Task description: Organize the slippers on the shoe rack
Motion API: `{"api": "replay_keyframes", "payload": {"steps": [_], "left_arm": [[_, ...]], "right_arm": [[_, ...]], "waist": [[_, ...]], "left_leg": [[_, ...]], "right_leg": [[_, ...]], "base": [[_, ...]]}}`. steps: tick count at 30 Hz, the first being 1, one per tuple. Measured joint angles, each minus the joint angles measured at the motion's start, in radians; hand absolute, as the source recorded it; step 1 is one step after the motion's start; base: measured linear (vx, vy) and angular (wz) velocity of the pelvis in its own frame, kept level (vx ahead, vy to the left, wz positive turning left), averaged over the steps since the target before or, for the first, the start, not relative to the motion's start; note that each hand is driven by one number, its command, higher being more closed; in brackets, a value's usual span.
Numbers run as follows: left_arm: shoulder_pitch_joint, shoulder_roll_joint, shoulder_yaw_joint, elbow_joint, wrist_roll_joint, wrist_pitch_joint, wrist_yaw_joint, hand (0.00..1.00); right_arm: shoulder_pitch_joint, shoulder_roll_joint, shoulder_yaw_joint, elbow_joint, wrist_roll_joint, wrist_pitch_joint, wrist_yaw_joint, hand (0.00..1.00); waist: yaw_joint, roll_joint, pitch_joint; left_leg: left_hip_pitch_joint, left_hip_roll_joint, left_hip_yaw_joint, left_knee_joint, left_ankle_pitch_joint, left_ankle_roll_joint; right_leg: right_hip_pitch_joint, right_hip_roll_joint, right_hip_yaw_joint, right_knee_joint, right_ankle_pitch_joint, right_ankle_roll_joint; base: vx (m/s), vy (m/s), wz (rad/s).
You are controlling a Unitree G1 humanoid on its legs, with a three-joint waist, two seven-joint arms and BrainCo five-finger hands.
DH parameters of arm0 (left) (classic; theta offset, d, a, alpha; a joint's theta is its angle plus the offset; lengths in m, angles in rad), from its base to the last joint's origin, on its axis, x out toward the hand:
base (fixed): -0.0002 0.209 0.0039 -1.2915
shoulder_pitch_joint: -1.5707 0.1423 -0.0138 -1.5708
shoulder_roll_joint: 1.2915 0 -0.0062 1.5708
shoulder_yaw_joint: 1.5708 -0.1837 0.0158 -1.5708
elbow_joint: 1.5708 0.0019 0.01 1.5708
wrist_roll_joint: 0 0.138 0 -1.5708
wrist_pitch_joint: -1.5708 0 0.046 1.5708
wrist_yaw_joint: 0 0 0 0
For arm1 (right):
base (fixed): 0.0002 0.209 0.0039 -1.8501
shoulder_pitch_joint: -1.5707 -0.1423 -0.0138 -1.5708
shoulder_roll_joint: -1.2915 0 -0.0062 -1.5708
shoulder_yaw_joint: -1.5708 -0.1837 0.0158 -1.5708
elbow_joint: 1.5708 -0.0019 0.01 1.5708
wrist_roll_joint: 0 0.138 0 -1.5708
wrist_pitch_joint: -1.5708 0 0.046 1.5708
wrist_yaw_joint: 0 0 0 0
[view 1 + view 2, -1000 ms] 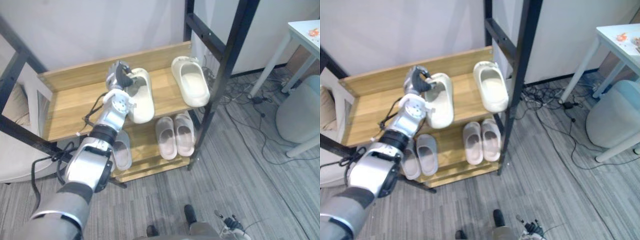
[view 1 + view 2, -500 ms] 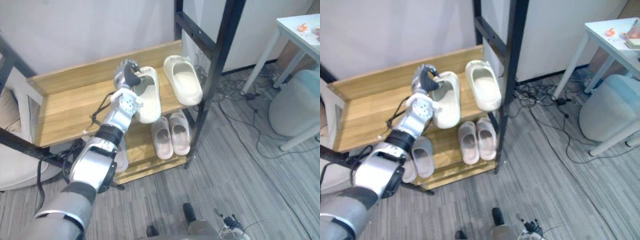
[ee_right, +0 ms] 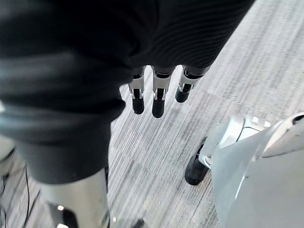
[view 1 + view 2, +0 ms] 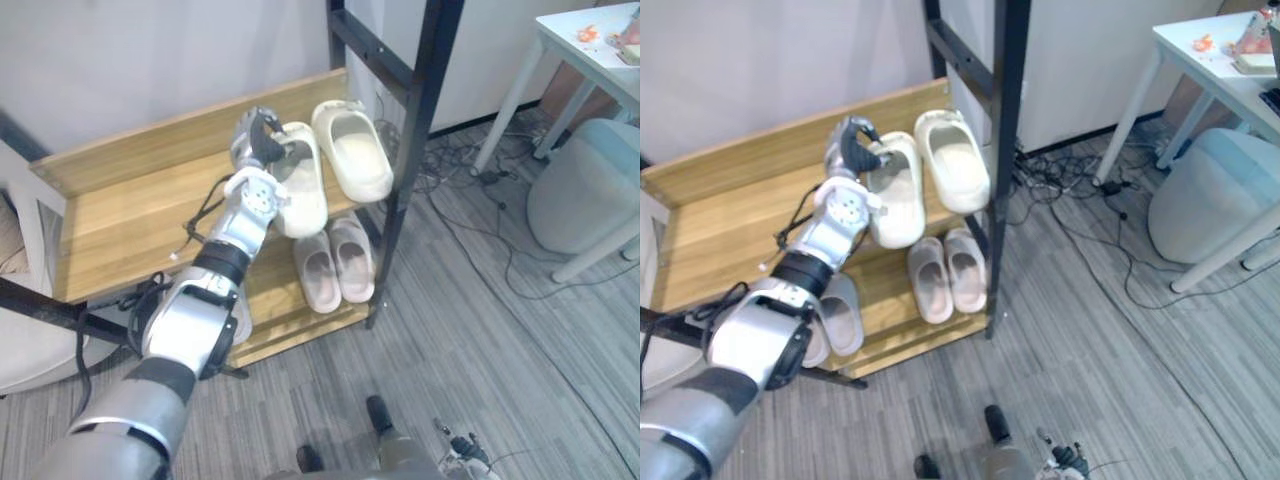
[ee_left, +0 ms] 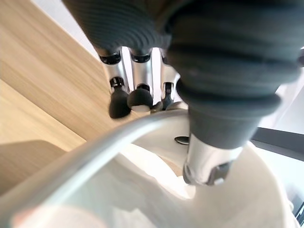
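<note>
**Left eye view:** The shoe rack (image 4: 120,200) has pale, wood-grain shelves in a black metal frame (image 4: 417,130). On the upper shelf the left hand (image 4: 256,138) is clenched on the heel rim of a smooth, chunky cream slipper (image 4: 300,185). Its mate (image 4: 355,152) lies just beside it at 2 o'clock. At 6 o'clock, on the lower shelf, sits a pale pink pair (image 4: 335,265). Ribbed grey carpet (image 4: 480,350) covers the floor. At 3 o'clock are loose cables (image 4: 455,165), a white desk (image 4: 590,45) and a rounded grey stool (image 4: 585,195).

**Right eye view:** Grey slippers (image 4: 840,312) lie at 9 o'clock of the pink pair, partly behind the arm.

**Left wrist view:** Dark-tipped fingers (image 5: 128,97) hook over the slipper's matte rim, and the thumb (image 5: 209,156) reaches inside.

**Right wrist view:** The right hand (image 3: 154,97) hangs over the carpet with its fingers straight and slack, holding nothing.
</note>
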Motion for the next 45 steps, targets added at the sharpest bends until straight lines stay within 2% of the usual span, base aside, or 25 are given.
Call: {"api": "replay_keyframes", "payload": {"steps": [6,12,24,30,31,37,41,45], "left_arm": [[0.0,-0.014,0.0,0.0,-0.025,0.0,0.015,0.0],[0.001,-0.042,-0.008,0.007,-0.073,-0.011,0.012,0.0],[0.072,-0.06,-0.009,0.018,-0.198,-0.046,0.015,0.0],[0.156,-0.06,0.005,-0.132,-0.267,-0.061,0.02,0.0],[0.199,-0.063,0.004,-0.206,-0.29,-0.071,0.021,0.0],[0.328,-0.079,0.0,-0.383,-0.352,-0.101,0.031,0.0],[0.414,-0.095,-0.002,-0.459,-0.422,-0.134,0.003,0.0],[0.493,-0.111,-0.026,-0.499,-0.5,-0.139,-0.038,0.0]], "right_arm": [[0.0,0.009,-0.026,0.0,-0.001,-0.001,-0.002,0.0],[0.0,0.007,-0.011,0.004,-0.001,0.001,-0.001,0.0],[-0.007,-0.013,0.086,0.006,0.006,0.002,0.009,0.0],[-0.007,-0.017,0.12,0.012,0.009,0.002,0.014,0.0],[-0.007,-0.024,0.128,0.013,0.009,0.003,0.016,0.0],[-0.012,-0.033,0.146,0.031,0.01,0.009,0.02,0.0],[-0.017,-0.038,0.17,0.043,0.009,0.013,0.021,0.0],[-0.014,-0.035,0.177,0.046,0.009,0.019,0.021,0.0]], "waist": [[0.001,-0.003,-0.001],[-0.002,-0.016,-0.009],[-0.006,-0.019,-0.011],[0.004,-0.027,-0.014],[0.004,-0.032,-0.017],[0.02,-0.036,-0.019],[0.025,-0.048,-0.026],[0.029,-0.062,-0.034]], "left_leg": [[0.001,-0.012,0.002,0.0,-0.004,0.007],[0.009,-0.017,-0.032,-0.001,-0.001,0.012],[0.027,-0.027,-0.101,-0.023,0.027,0.022],[0.036,-0.029,-0.126,-0.043,0.041,0.024],[0.036,-0.029,-0.136,-0.048,0.047,0.024],[0.037,-0.029,-0.149,-0.051,0.054,0.026],[0.04,-0.026,-0.171,-0.051,0.058,0.027],[0.044,-0.027,-0.191,-0.051,0.059,0.026]], "right_leg": [[0.001,-0.011,0.006,0.0,0.0,0.006],[0.023,-0.018,-0.034,0.0,-0.004,0.01],[0.061,-0.03,-0.114,-0.007,-0.011,-0.001],[0.073,-0.034,-0.14,-0.008,-0.012,-0.003],[0.075,-0.034,-0.149,-0.008,-0.013,-0.003],[0.081,-0.037,-0.165,-0.008,-0.013,-0.003],[0.095,-0.04,-0.193,-0.008,-0.014,-0.003],[0.107,-0.044,-0.212,-0.008,-0.018,-0.005]], "base": [[0.0,-0.004,-0.01],[0.02,-0.034,0.15],[-0.01,-0.037,0.17],[-0.01,-0.033,0.12],[0.0,-0.037,0.15],[0.0,-0.032,0.09],[-0.02,-0.041,0.17],[-0.02,-0.03,0.15]]}}
